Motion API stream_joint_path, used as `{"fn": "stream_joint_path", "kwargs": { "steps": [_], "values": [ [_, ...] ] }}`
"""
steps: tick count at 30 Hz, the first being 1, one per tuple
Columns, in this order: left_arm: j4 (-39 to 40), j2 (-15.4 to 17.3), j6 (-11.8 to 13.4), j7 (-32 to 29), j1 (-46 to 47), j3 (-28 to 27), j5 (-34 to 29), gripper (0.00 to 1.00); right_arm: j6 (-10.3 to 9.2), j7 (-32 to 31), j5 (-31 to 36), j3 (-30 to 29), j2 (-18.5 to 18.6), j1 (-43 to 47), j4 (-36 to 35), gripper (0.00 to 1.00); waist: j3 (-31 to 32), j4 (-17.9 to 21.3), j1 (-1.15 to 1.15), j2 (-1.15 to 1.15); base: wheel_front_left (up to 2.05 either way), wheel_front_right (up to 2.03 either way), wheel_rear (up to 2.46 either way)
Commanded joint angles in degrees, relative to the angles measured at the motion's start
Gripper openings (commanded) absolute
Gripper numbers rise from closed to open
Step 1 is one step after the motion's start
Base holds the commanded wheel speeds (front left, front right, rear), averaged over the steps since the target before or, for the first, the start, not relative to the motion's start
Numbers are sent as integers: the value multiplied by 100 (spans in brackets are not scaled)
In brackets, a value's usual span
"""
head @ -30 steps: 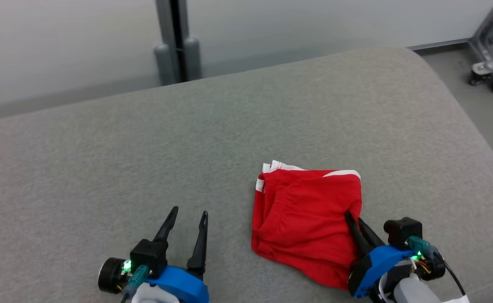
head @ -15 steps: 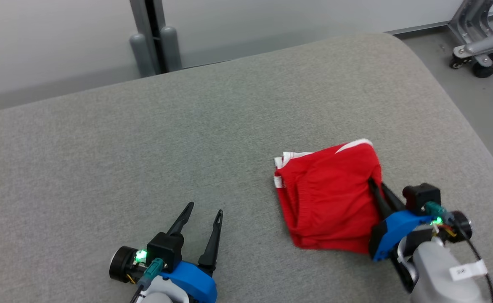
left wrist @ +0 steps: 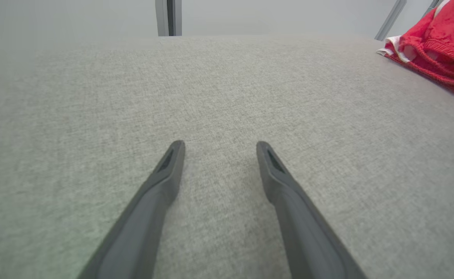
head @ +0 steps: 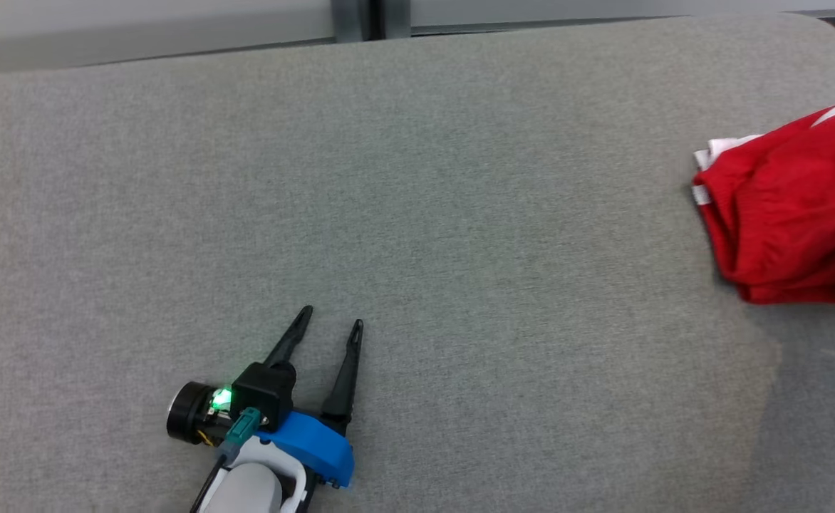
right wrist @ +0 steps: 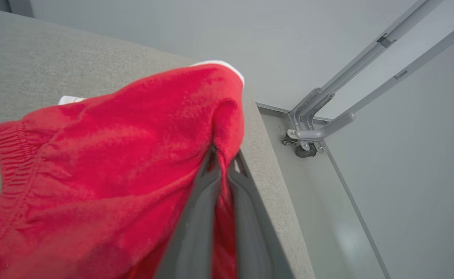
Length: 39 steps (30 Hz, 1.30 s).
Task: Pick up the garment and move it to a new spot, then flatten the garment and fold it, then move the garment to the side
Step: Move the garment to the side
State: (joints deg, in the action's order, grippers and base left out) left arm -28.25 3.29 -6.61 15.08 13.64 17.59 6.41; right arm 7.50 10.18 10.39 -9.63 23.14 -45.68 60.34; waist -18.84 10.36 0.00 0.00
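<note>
Jaws pinching the garment (head: 788,206), the right gripper (right wrist: 224,155) is dragging it toward the table (head: 460,178)'s right edge, away from the spread-jawed left gripper (head: 332,318), likely finishing the move aside.

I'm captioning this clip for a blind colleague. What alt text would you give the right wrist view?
The right pincer is shut on a fold of a red garment with white trim, close to the edge of a grey cushioned surface. Past that edge, lower down, stands a grey wheeled metal frame.
</note>
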Motion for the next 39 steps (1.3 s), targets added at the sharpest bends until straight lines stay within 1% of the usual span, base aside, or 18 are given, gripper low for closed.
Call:
{"fn": "stream_joint_path", "kwargs": {
  "steps": [1, 3, 4, 5, 6, 7, 8, 9, 12, 14, 17, 19, 22, 25, 27, 29, 32, 39],
  "values": [
    [-29, 53, -19, 10, 91, -65, -42, 100, -2, -58, 194, -248, 151, -157, 33, 0, -216, -212, 0, 0, 0, 0, 0],
    [-22, 54, -26, 0, 117, -107, -48, 100, -2, -125, 403, -586, 256, -231, 3, 2, -270, -268, 0, 0, 0, 0, 0],
    [-22, 54, -26, 0, 117, -107, -48, 100, -2, -125, 403, -586, 256, -231, 3, 2, -270, -268, 0, 0, 0, 0, 0],
    [-20, 58, -19, 0, 128, -127, -57, 100, -2, -142, 515, -728, 297, -261, -42, 1, -295, -290, 0, 0, 0, 0, 0],
    [-23, 63, -28, -1, 152, -157, -71, 100, -3, -178, 772, -1058, 377, -265, -145, 11, -323, -320, 0, 0, 0, 0, 0],
    [-29, 64, -30, -2, 152, -165, -72, 100, -3, -188, 908, -1201, 390, -245, -196, 28, -324, -331, 0, 0, 0, 0, 0],
    [-39, 62, -26, -2, 157, -173, -77, 100, -3, -197, 1048, -1386, 392, -219, -278, 49, -327, -338, 0, 0, 0, 0, 0],
    [-51, 62, -31, -2, 170, -176, -83, 100, -3, -178, 1185, -1598, 378, -193, -384, 100, -334, -342, 0, 0, 0, 0, 0],
    [-88, 48, -42, -4, 229, -177, -91, 100, -2, -32, 1542, -2138, 109, -145, -677, 100, -328, -339, 0, 0, 0, 0, 0],
    [-85, 40, -44, -3, 256, -208, -70, 100, -2, 129, 1746, -2357, -149, -166, -868, 100, -295, -327, 0, 0, 0, 0, 0],
    [-77, 27, -22, 0, 211, -253, -51, 100, -2, 345, 1947, -2455, -555, -249, -1055, 100, -194, -295, 0, 0, 0, 0, 0],
    [-63, 10, 26, 2, 173, -332, -48, 100, -2, 444, 1959, -2378, -898, -299, -1133, 100, -107, -286, 0, 0, 0, 0, 0],
    [-25, -16, 96, 3, 106, -481, 7, 100, -2, 503, 1761, -1922, -1352, -217, -1350, 100, 48, -303, 0, 0, 0, 0, 0],
    [15, -25, 178, 9, 48, -666, 56, 100, -2, 500, 1214, -1224, -1718, 213, -1851, 100, 212, -360, 0, 0, 0, 0, 0],
    [26, -29, 230, 8, 3, -788, 69, 100, -2, 500, 746, -741, -1836, 546, -2171, 100, 322, -407, 0, 0, 0, 0, 0],
    [32, -31, 259, 8, -63, -917, 88, 100, -2, 504, 327, -320, -1928, 882, -2439, 100, 432, -467, 0, 0, 0, 0, 0],
    [59, -31, 305, 9, -132, -1095, 86, 100, -2, 503, -161, 128, -1989, 1473, -2625, 100, 592, -563, 0, 0, 0, 0, 0],
    [90, -36, 324, 9, -368, -1383, 41, 100, -2, 504, -1087, 762, -2019, 2453, -2687, 100, 929, -698, 0, 0, 0, 0, 0]
  ]
}}
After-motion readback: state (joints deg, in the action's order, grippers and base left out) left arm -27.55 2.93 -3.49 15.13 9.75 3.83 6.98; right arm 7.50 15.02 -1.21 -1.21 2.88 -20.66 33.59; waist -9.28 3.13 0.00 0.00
